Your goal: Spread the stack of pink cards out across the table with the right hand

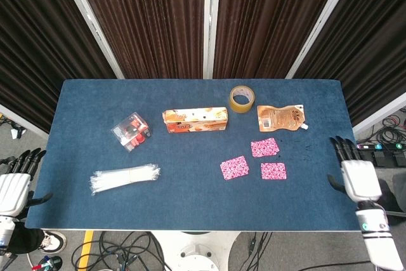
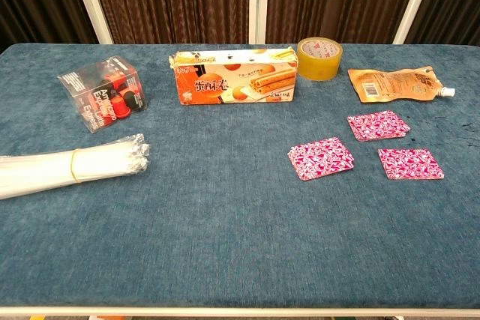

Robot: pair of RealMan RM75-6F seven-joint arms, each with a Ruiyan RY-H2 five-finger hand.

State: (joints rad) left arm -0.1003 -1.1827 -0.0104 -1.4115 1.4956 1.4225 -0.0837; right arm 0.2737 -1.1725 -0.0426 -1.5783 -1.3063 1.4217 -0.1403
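Note:
Three pink patterned cards lie flat and apart on the blue table: one toward the middle [image 1: 234, 167] [image 2: 320, 158], one further back [image 1: 264, 147] [image 2: 378, 125], one at the right [image 1: 273, 171] [image 2: 410, 163]. My right hand [image 1: 355, 176] hangs off the table's right edge, empty, fingers spread, well away from the cards. My left hand [image 1: 14, 182] is beside the table's left front corner, fingers apart, holding nothing. Neither hand shows in the chest view.
An orange biscuit box [image 1: 195, 119], a tape roll [image 1: 241, 98] and an orange pouch [image 1: 280, 117] stand behind the cards. A clear box of red items [image 1: 131, 130] and a bundle of white straws [image 1: 125, 178] lie on the left.

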